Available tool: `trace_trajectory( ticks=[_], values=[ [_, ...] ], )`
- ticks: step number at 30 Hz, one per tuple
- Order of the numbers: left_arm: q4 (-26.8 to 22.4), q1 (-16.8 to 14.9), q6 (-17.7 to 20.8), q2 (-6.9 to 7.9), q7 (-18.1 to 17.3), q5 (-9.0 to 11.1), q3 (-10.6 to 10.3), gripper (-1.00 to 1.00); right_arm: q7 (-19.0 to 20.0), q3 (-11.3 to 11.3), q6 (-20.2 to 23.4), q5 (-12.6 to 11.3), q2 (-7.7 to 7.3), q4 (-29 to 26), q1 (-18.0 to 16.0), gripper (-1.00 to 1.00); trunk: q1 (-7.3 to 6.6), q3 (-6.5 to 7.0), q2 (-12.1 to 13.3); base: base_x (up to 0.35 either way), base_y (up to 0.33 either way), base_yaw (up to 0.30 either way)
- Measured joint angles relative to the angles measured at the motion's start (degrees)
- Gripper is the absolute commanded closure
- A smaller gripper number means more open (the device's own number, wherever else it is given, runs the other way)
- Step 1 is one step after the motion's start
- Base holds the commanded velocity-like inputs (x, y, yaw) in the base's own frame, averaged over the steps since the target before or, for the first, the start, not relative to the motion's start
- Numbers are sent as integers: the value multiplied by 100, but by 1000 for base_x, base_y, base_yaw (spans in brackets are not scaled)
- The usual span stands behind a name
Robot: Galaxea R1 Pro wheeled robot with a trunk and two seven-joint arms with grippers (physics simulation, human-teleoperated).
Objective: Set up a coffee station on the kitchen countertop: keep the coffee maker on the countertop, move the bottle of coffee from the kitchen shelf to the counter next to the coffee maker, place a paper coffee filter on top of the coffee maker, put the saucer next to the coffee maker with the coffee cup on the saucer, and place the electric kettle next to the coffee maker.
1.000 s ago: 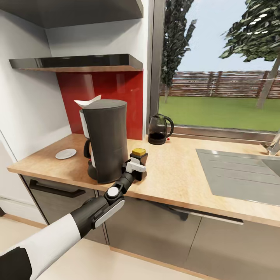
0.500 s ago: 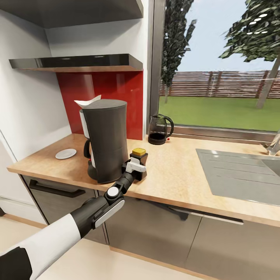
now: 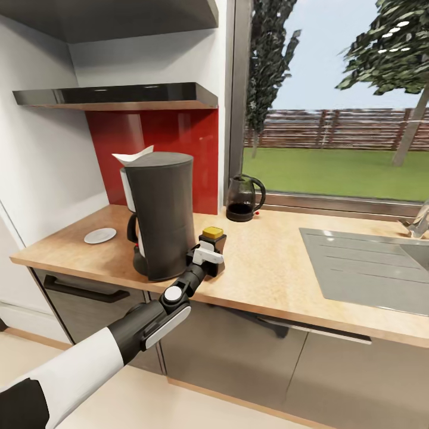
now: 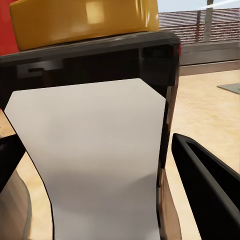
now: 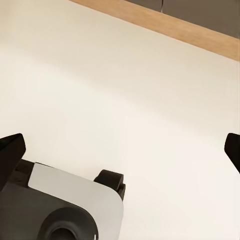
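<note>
While the left hand point(image 3: 210, 255) pinches the bottle point(image 3: 213, 249), it is still held up just right of the coffee maker point(image 3: 159, 214); right hand point(image 5: 122, 150) spread.

White left arm point(image 3: 77, 363) — black forearm, silver-grey side panel, round silver joint cap.
</note>
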Motion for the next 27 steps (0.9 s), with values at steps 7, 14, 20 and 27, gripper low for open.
trace_trajectory(
  ticks=[7, 14, 20, 27],
  values=[
    [8, 0, 0, 0, 0, 0, 4, 100, 0, 0, 0, 0, -1, 1, 0, -100, 0, 0, 0, 0, -16, 0],
    [0, 0, 0, 0, -1, 0, -1, 100, 0, 1, 0, 0, 0, 1, 0, -100, 0, 0, 0, 0, -1, 0],
    [-3, 0, 0, 0, 0, 0, 1, 100, 0, 0, 0, 0, 0, 1, 0, -100, 88, -72, -160, 0, 0, 0],
    [-4, -1, 0, -1, 0, -19, 1, 100, 0, 0, 0, 0, 0, 1, 0, -100, 153, -125, -279, 0, 0, 0]
  ],
)
